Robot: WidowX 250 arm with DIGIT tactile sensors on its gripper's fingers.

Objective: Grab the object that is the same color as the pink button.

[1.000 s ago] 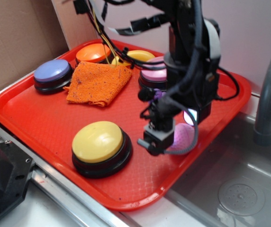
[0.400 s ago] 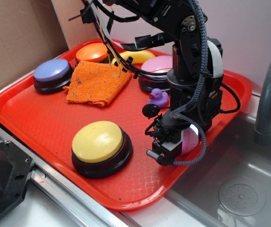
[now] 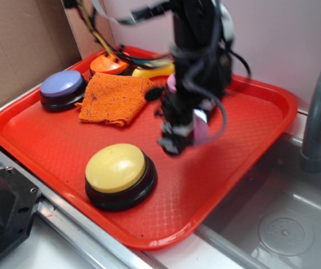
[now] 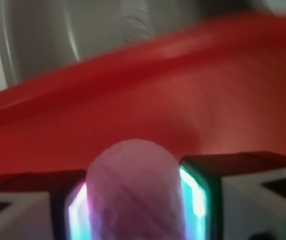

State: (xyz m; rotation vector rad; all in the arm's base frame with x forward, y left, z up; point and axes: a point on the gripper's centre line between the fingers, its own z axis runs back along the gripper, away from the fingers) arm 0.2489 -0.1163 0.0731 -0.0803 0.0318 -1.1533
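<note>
Pink ball [image 4: 132, 192] clamped betw. gripper [image 3: 191, 128] pads, now lifted off red tray [image 3: 250, 120] near its right edge, carried inward. Grab judged done.

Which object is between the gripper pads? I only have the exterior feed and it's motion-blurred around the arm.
Observer: The wrist view shows the pink ball between the two pads, one lit pad against each side.
Operator: Is it still resting on the red tray?
Observer: The wrist view can't settle that; the red tray fills the background behind the ball, and the ball's underside is out of frame.
Operator: Can you see dimples on the ball?
Observer: Only faint diagonal texture; the wrist view is blurred too.
</note>
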